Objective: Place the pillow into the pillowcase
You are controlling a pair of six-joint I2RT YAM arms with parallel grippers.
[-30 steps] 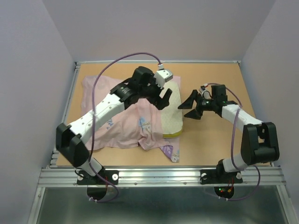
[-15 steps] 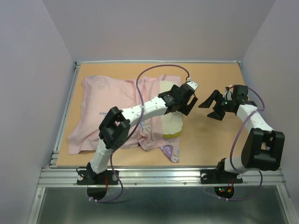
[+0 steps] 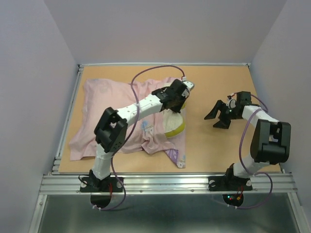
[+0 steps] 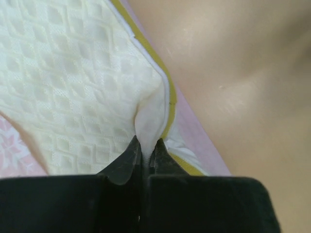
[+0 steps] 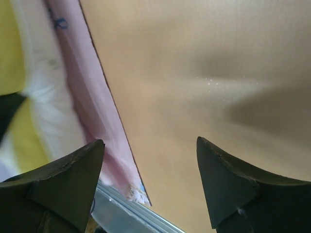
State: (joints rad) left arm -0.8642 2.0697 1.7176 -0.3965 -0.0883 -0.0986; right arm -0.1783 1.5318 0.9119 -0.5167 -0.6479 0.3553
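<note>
The thick rectangular cream-white pillow (image 3: 171, 125) has a quilted surface of small raised diamonds and a bright yellow band along its side, edged with thin white piping (the left wrist view shows this texture closely). It lies at the right edge of the large thin pale pink fabric pillowcase (image 3: 109, 97), which is rumpled and spread across the left half of the tan wooden table (image 3: 218, 150), with a purple printed patch at its near right corner. The left gripper (image 4: 145, 145) has its two black fingers (image 4: 124, 162) closed tight on a pinched fold of the pillow's cream cover, midway along its right side, beside the yellow band. The right gripper (image 3: 216, 119) hovers over bare table, well to the right of the pillowcase, with its fingers (image 5: 73, 170) spread wide and nothing between them. The exposed part of the pillow runs roughly from far to near along the pillowcase's right edge, its yellow band facing right and near. Pink fabric covers the rest, so its full long axis cannot be told.
</note>
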